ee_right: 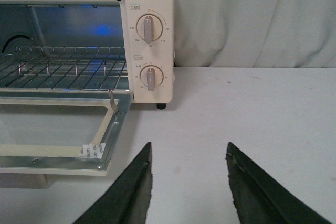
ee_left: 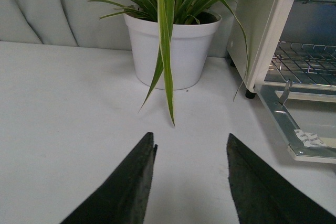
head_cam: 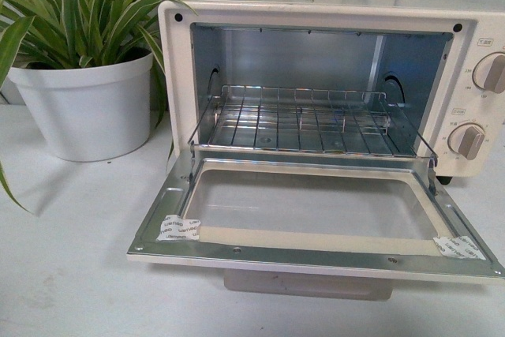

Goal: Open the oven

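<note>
The cream-white oven [head_cam: 177, 45] stands on the white table with its glass-windowed door [head_cam: 316, 207] folded down flat and open. The wire rack [head_cam: 304, 120] shows inside, and two beige knobs [head_cam: 491, 73] sit on its right panel. The handle [head_cam: 308, 283] hangs under the door's front edge. The oven also shows in the left wrist view [ee_left: 262, 30] and the right wrist view [ee_right: 155, 3]. My left gripper [ee_left: 190, 140] is open and empty over bare table, left of the oven. My right gripper [ee_right: 189, 150] is open and empty over bare table, right of the door. Neither arm shows in the front view.
A striped-leaf plant in a white pot [head_cam: 83, 104] stands left of the oven, also in the left wrist view [ee_left: 173, 48], with a long leaf [ee_left: 167, 66] hanging toward my left gripper. A pale curtain [ee_right: 252, 19] hangs behind the table.
</note>
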`<action>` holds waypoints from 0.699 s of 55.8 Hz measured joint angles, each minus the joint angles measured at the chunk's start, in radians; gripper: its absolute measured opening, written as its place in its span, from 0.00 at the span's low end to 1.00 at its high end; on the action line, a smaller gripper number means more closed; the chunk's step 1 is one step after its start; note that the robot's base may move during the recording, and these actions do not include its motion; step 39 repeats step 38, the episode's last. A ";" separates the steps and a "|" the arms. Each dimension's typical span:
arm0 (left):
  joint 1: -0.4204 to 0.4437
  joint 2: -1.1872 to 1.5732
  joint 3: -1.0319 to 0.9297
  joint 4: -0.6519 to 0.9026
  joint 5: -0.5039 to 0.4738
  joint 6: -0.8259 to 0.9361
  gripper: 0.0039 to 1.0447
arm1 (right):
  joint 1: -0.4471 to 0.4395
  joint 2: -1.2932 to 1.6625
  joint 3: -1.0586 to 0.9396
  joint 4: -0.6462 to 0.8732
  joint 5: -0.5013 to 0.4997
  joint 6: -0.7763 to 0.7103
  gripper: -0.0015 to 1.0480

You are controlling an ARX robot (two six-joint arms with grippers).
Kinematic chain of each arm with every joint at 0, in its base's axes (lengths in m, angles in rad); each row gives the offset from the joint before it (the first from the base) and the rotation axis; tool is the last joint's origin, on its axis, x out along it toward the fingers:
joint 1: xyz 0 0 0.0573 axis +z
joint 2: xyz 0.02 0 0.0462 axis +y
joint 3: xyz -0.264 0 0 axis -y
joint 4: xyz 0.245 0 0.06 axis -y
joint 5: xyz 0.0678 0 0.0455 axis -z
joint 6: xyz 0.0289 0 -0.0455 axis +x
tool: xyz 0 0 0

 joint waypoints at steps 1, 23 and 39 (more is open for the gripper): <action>0.000 0.000 0.000 0.000 0.000 0.000 0.48 | 0.000 0.000 0.000 0.000 0.000 0.000 0.44; 0.000 0.000 0.000 0.000 0.000 0.002 0.94 | 0.000 0.000 0.000 0.000 0.000 0.003 0.90; 0.000 0.000 0.000 0.000 0.000 0.002 0.94 | 0.000 0.000 0.000 0.000 0.000 0.003 0.91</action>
